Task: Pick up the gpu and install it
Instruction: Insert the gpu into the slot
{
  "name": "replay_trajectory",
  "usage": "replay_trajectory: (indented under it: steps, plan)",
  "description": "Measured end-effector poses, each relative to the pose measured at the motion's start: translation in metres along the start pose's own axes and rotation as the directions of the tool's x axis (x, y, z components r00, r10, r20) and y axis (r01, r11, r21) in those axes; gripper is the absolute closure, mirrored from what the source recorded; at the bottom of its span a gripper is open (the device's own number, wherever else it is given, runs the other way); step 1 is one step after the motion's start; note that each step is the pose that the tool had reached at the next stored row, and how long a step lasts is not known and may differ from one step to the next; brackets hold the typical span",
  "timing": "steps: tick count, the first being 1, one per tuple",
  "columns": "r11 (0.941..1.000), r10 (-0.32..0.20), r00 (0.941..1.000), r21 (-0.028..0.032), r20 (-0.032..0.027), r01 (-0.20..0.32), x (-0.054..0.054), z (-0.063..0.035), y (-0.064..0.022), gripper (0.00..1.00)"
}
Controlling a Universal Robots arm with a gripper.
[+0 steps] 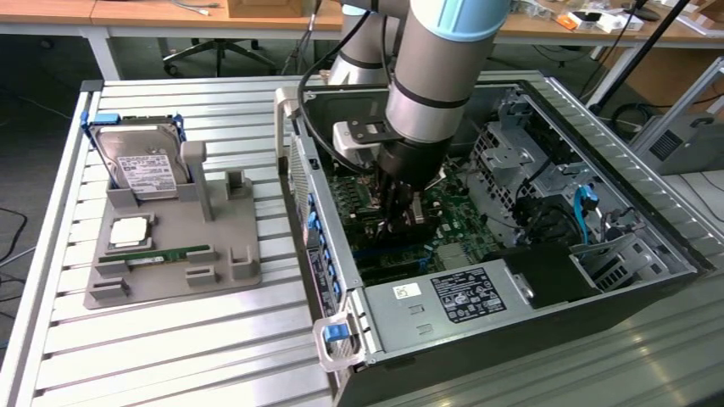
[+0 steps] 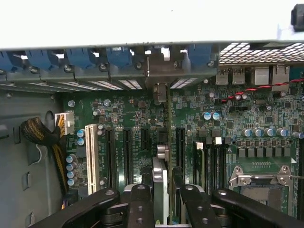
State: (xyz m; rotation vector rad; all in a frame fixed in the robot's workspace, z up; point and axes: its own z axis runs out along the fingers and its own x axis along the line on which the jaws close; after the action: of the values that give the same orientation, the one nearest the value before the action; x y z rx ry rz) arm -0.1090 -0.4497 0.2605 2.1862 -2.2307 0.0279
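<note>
On the slatted worktop (image 1: pixel 169 339) lies an open computer case (image 1: pixel 633 280). The gripper (image 2: pixel 161 202) holds the gpu (image 2: pixel 160 175) edge-on above the motherboard (image 2: pixel 133 118). Keep the card vertical and aligned with 1 slot.

Matt black gripper (image 2: pixel 164 209) clasps the gpu (image 2: pixel 161 183), silvery metal edge; glossy green motherboard (image 2: pixel 137 114).

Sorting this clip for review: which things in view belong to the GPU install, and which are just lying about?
In the job:
- gpu, edge-on between the gripper fingers
- motherboard slots
- open computer case

Lying about:
- hard drive
- RAM stick
- grey holder
</note>
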Motion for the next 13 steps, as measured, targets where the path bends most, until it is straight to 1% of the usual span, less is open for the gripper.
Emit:
replay_trajectory:
  steps: [5,11,12,13]
  plan:
    - [1.0000,0.000,1.0000,-0.0003,-0.0006,0.000,0.0000,0.0028,0.0000,0.73]
    - [1.0000,0.000,1.0000,-0.0001,-0.0002,0.000,-0.0001,0.0032,0.0000,0.73]
    - [1.0000,0.000,1.0000,0.0008,0.0014,0.000,-0.0003,0.0037,-0.0001,0.73]
    - [1.0000,0.000,1.0000,0.0006,0.0009,0.000,-0.0002,0.0037,-0.0001,0.72]
